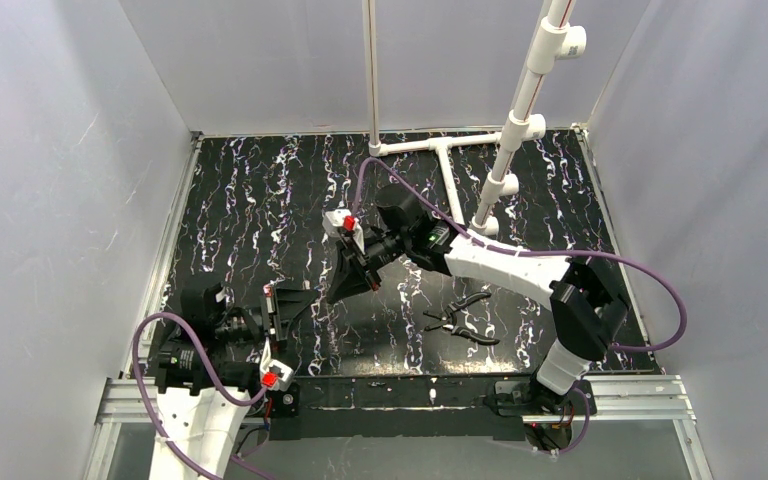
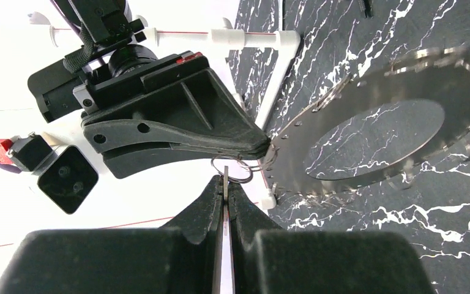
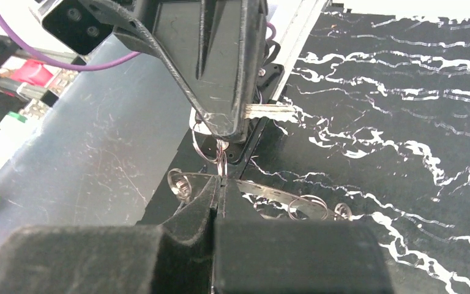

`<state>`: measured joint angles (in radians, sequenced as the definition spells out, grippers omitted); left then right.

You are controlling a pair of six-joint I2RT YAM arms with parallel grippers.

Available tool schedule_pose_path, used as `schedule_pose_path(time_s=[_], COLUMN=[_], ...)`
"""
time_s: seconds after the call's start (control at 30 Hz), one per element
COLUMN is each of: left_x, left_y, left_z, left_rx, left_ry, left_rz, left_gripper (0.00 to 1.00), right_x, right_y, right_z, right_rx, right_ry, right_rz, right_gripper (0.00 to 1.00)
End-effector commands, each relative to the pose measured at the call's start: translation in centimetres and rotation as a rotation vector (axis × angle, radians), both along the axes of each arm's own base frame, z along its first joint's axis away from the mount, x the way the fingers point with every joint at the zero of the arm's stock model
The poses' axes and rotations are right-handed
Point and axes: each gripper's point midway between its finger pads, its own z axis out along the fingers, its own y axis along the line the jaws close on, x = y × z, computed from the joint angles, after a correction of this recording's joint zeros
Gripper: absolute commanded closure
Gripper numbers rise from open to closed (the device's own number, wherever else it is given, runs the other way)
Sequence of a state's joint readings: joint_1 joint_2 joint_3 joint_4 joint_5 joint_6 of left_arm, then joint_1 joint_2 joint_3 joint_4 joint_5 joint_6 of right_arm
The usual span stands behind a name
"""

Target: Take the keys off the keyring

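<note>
The keyring (image 2: 318,162) is a wide, toothed silvery band with a hollow centre, held off the table. It shows edge-on in the right wrist view (image 3: 269,195), with small wire rings (image 3: 306,208) hanging from it. My right gripper (image 3: 220,184) is shut on the band's edge, as the left wrist view (image 2: 260,147) also shows. My left gripper (image 2: 225,184) is shut on a flat key (image 3: 269,111) that hangs on a small split ring (image 2: 235,170). The two grippers meet tip to tip near the table's middle, left (image 1: 300,297) and right (image 1: 338,285).
Black-handled pliers (image 1: 465,320) lie on the marbled black table (image 1: 260,200) to the right of the grippers. A white pipe frame (image 1: 440,150) stands at the back. Grey walls close in both sides.
</note>
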<state>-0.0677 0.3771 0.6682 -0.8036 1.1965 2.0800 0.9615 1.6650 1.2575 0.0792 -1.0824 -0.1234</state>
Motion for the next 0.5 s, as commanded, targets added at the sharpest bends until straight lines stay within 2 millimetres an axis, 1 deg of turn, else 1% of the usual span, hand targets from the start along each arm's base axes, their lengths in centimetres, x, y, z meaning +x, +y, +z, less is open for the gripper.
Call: schedule_pose_path(time_s=[0.0,0.2,0.3,0.33,0.47], left_x=[-0.2,-0.1,0.3,0.4,1.0], left_y=[-0.3,-0.1,0.3,0.5,1.4], left_z=[0.2,-1.8,-2.3,-2.4,-2.5], left_rx=[0.014,0.069,0.091,0.094,0.086], left_ry=[-0.128,-0.139,-0.104,-0.082,0.047], left_rz=[-0.049,-0.048,-0.013,0.006,0.108], left_gripper=[1.00,0.99,0.77,0.73,0.69], right_x=[1.0,1.0,1.2,1.2,1.7], right_y=[0.0,0.1,0.1,0.0,-0.2], right_z=[3.5,4.3,4.1,4.0,3.3], right_rx=[0.080,0.094,0.088,0.077,0.054], right_ry=[0.038,0.057,0.050,0.050,-0.012], right_rz=[-0.060,-0.063,-0.074,-0.077,-0.091], right_gripper=[0.99,0.99,0.99,0.99,0.99])
